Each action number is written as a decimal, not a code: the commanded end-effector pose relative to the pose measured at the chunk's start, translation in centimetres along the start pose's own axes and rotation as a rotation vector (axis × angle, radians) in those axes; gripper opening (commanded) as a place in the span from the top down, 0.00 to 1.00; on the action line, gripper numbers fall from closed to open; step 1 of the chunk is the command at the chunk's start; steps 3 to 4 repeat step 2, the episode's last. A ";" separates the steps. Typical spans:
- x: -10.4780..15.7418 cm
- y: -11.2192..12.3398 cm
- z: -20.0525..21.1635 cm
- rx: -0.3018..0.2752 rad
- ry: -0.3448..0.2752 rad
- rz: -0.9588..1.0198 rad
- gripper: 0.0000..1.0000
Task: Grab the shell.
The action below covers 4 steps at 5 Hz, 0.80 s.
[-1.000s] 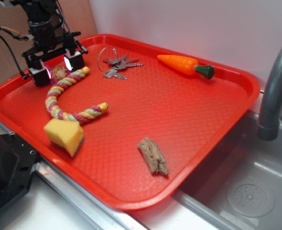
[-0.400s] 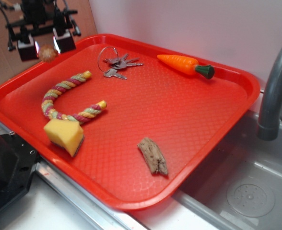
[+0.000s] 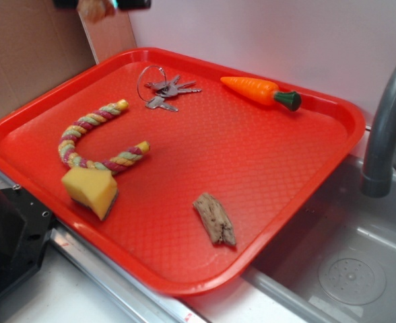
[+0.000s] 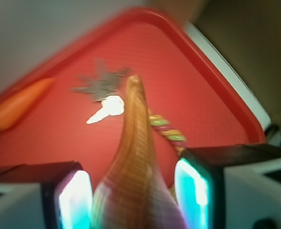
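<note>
1. Nearest the camera, on the red tray (image 3: 299,195), lie the driftwood (image 3: 215,218) and, to the left, the yellow sponge (image 3: 90,190), which touches the bend of the curved rope toy (image 3: 93,142).
2. Farther back on the tray rest the keys (image 3: 163,89) and, to their right, the toy carrot (image 3: 260,91); all are apart from one another.
3. To the right, beside the tray, stands a grey tap (image 3: 386,128) over a sink (image 3: 339,269).
4. At the far left, well above the tray and at the top edge of the exterior view, hangs the gripper (image 3: 98,5), mostly cut off by the frame.
5. Its jaws pinch the shell (image 4: 131,181) between them: the wrist view shows the tan, ribbed shell wedged between the two lit pads (image 4: 74,200), its tip pointing out over the tray.
6. Judging by this, the grab looks done: the shell is held and lifted clear, with nothing plainly left but keeping the hold.
</note>
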<state>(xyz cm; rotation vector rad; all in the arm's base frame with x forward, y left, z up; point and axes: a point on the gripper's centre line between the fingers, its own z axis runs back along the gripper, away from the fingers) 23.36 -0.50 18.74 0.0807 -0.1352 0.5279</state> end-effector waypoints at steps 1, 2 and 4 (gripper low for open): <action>-1.6 0.7 1.3 -0.110 -0.057 -0.490 1.00; -1.0 1.5 1.0 -0.132 -0.056 -0.740 1.00; -1.0 1.5 1.0 -0.132 -0.056 -0.740 1.00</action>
